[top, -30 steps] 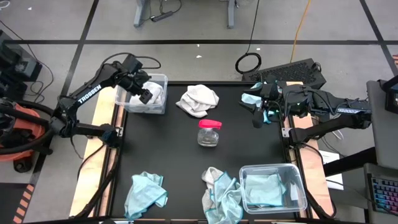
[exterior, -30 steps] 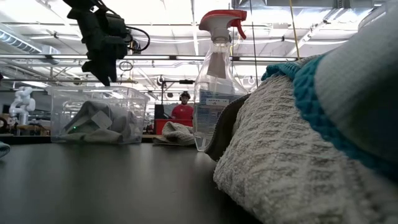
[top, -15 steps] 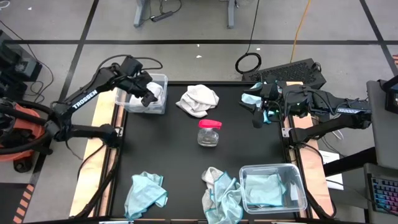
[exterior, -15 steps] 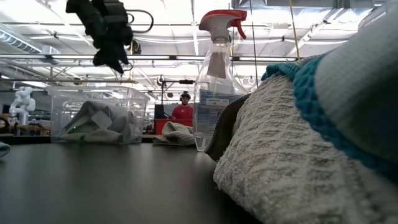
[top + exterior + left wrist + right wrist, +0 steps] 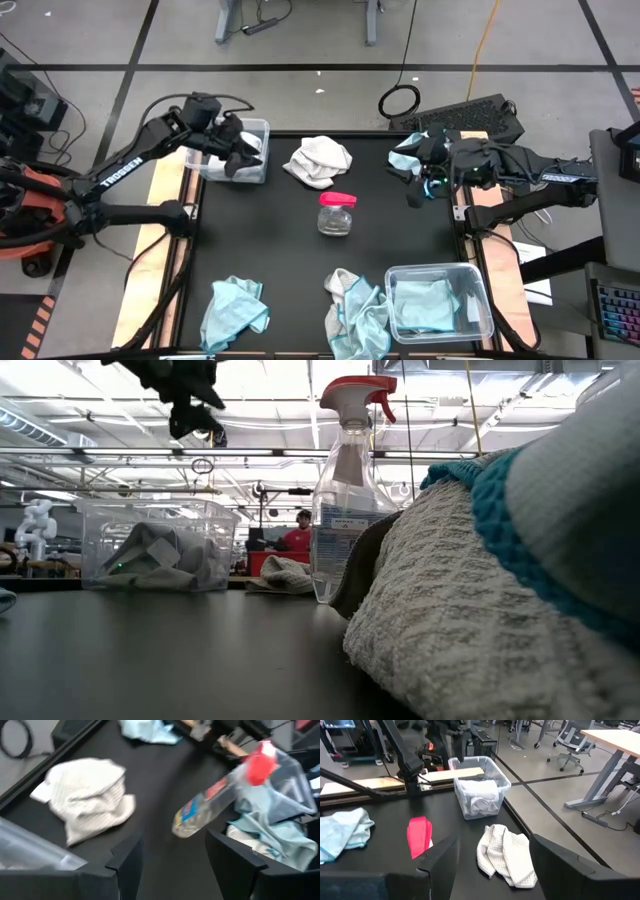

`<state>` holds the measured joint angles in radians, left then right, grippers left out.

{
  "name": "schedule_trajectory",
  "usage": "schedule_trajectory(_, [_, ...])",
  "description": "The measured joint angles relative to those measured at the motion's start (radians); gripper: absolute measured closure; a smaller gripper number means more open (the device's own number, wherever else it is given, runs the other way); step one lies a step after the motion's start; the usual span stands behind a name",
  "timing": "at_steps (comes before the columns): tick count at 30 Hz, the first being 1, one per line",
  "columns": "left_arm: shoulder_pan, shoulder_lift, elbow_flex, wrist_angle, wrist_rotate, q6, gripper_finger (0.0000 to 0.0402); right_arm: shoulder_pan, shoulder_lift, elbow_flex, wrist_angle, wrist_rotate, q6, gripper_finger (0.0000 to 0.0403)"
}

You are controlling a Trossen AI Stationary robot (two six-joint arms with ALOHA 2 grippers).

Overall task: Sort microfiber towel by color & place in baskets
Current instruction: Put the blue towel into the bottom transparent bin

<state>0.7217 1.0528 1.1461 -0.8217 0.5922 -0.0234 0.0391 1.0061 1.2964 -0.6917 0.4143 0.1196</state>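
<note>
While the left arm reaches in from the table's left edge, its left gripper [image 5: 238, 155] hangs above the far-left bin [image 5: 252, 128], fingers apart and empty; the low view cuts the gripper [image 5: 190, 400] off at the top, high over that bin [image 5: 155, 545]. At the far right edge the right arm lies stretched level, and the right gripper [image 5: 418, 190] points in toward the table's middle, fingers apart with nothing between them.

A white towel [image 5: 320, 160] lies crumpled on the far middle of the table, between the two grippers, with its longer side running left to right. Just behind the right gripper a blue towel [image 5: 405, 155] sits bunched at the far right edge, partly hidden by the arm. Inside the far-left bin lies a pale towel [image 5: 160, 560] (the gripper hides most of it from above).

Near the front, a blue one [image 5: 235, 310] lies spread at the left, and a mixed heap [image 5: 355, 305] of blue and pale cloth lies at the middle, touching the near-right bin [image 5: 478, 270], which holds a flat blue cloth [image 5: 425, 305]. A spray bottle [image 5: 336, 214] with a red top stands at mid-table. Cloth close to the low camera fills the low view's right half, hiding the table beyond it.
</note>
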Motion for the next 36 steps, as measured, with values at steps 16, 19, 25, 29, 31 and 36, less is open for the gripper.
schedule_trajectory(16, [-0.204,-0.04,0.0,0.343,0.103,-0.181,0.0188,-0.055,0.007,0.0,-0.217,0.092,0.055,0.0172])
schedule_trajectory(19, [-0.241,-0.04,0.0,0.383,0.112,-0.181,0.0188,-0.098,0.022,0.0,-0.287,0.092,0.096,0.0172])
schedule_trajectory(25, [-0.294,-0.039,0.0,0.397,0.112,-0.181,0.0187,-0.174,0.066,0.0,-0.396,0.117,0.112,0.0172])
schedule_trajectory(29, [-0.313,-0.039,0.0,0.396,0.112,-0.181,0.0187,-0.213,0.1,0.0,-0.441,0.183,0.113,0.0172])
schedule_trajectory(31, [-0.321,-0.039,0.0,0.396,0.112,-0.181,0.0187,-0.235,0.116,0.0,-0.457,0.205,0.124,0.0172])
schedule_trajectory(36, [-0.336,-0.039,-0.001,0.394,0.112,-0.181,0.0187,-0.314,0.156,0.0,-0.509,0.211,0.183,0.0172])
